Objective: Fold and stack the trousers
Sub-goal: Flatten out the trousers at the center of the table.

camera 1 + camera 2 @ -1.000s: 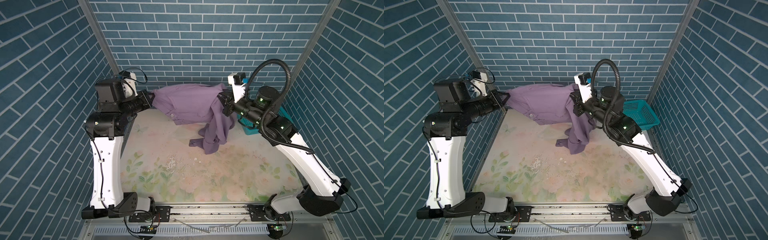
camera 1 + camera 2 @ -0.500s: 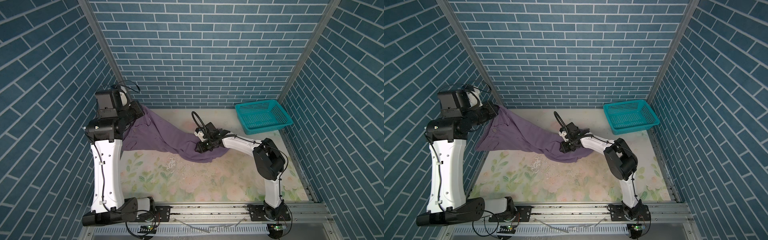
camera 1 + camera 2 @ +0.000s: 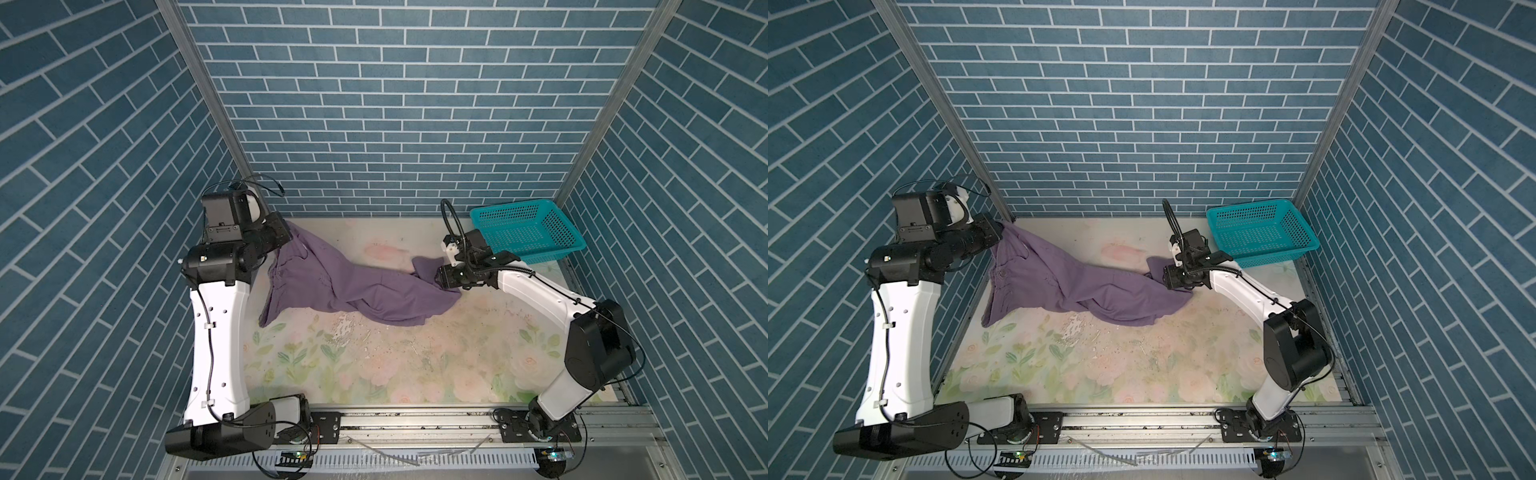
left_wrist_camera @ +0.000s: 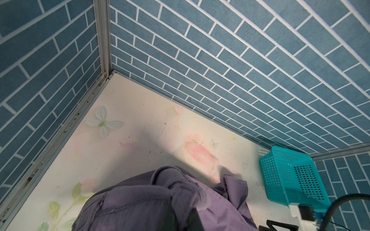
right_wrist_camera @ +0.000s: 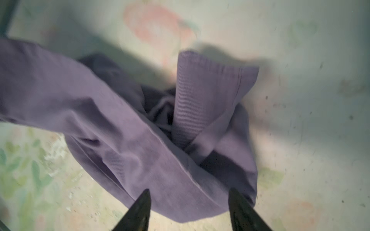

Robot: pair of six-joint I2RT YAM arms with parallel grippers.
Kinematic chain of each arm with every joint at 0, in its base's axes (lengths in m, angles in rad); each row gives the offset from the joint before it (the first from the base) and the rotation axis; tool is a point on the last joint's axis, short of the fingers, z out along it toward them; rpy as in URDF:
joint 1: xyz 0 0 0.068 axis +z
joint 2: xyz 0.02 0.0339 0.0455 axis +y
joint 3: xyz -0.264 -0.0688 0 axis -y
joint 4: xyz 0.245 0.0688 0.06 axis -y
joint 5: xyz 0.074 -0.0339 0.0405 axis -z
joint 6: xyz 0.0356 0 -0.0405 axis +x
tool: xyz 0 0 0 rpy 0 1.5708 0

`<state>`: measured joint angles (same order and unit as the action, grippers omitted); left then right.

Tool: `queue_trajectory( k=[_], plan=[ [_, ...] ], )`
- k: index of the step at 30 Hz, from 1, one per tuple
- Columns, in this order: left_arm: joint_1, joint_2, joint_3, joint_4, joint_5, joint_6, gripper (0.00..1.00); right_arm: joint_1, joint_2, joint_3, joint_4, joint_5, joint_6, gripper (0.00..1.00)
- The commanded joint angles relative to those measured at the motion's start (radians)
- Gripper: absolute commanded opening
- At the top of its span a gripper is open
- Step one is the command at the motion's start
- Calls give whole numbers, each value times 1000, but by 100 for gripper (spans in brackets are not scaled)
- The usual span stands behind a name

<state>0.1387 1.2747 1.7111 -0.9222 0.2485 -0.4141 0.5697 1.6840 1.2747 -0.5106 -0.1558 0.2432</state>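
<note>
Two arms reach from the near rail over the floral table [image 3: 415, 374] toward the far wall. On the left, the left arm [image 3: 216, 332] stands with its white link nearly upright, then bends at the elbow so the black forearm runs toward the far left corner. The left gripper [image 3: 286, 237] is held above the table, closed tight on the waistband end of the trousers [image 3: 353, 286]. In the left wrist view mauve cloth bunches over the fingers and hides them.

From that pinch the trousers hang down along the left edge, and one corner trails toward the near side. The legs sweep rightward across the far half of the table in long twisted folds. They end in a crumpled heap right of the middle, resting on the surface, with one hem flap standing up.

Further right, the right arm [image 3: 536, 286] rises from its base, folds sharply at a black elbow and stretches its white forearm low and leftward. The right gripper [image 3: 437, 276] sits right at the leg-end heap. In the blurred right wrist view its two dark fingertips [image 5: 143, 202] stand well apart, with cloth lying beyond them and none pinched between. Behind that wrist, in the far right corner, sits a teal basket [image 3: 528, 232], apart from the trousers.
</note>
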Motion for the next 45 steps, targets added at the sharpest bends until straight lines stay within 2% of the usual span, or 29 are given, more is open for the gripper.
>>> queue_trajectory(
  k=[1,6,8,9,11,12,13,15,17,21,27,31,34,36,41,45],
  plan=[
    [9,-1,8,17,12,12,0,5,58,-20,-12,-14,-25,69],
    [8,-6,16,-7,28,35,0,-16,166,11,70,-9,-46,67],
    [9,-7,30,-10,43,39,0,-30,188,39,79,-57,-38,59],
    [7,-1,45,-7,80,44,0,-37,190,54,81,-85,-38,46],
    [7,13,78,16,193,28,0,-46,180,80,70,-112,-36,3],
    [1,20,94,44,272,12,0,-51,166,95,58,-114,-32,0],
    [-15,25,116,62,318,-1,0,-57,143,105,44,-111,-30,0],
    [-87,32,178,53,308,18,0,-70,84,128,5,-73,-31,0],
    [-168,42,251,28,279,48,0,-82,1,157,-43,5,-40,0],
    [-278,70,385,27,305,44,0,-115,-189,248,-111,190,-56,0],
    [-289,94,629,7,286,35,0,-124,-391,467,-141,480,-99,0],
    [-289,81,712,57,282,8,0,-123,-516,507,-43,594,-115,0],
    [-289,77,721,112,333,-47,0,-123,-536,509,-26,559,-98,0],
    [-289,78,720,126,352,-66,0,-123,-481,539,-84,507,-66,0],
    [-288,83,714,85,299,-40,0,-123,-261,607,-110,334,8,0],
    [-287,87,712,27,249,-4,0,-120,-11,831,-146,186,47,0]
  ],
)
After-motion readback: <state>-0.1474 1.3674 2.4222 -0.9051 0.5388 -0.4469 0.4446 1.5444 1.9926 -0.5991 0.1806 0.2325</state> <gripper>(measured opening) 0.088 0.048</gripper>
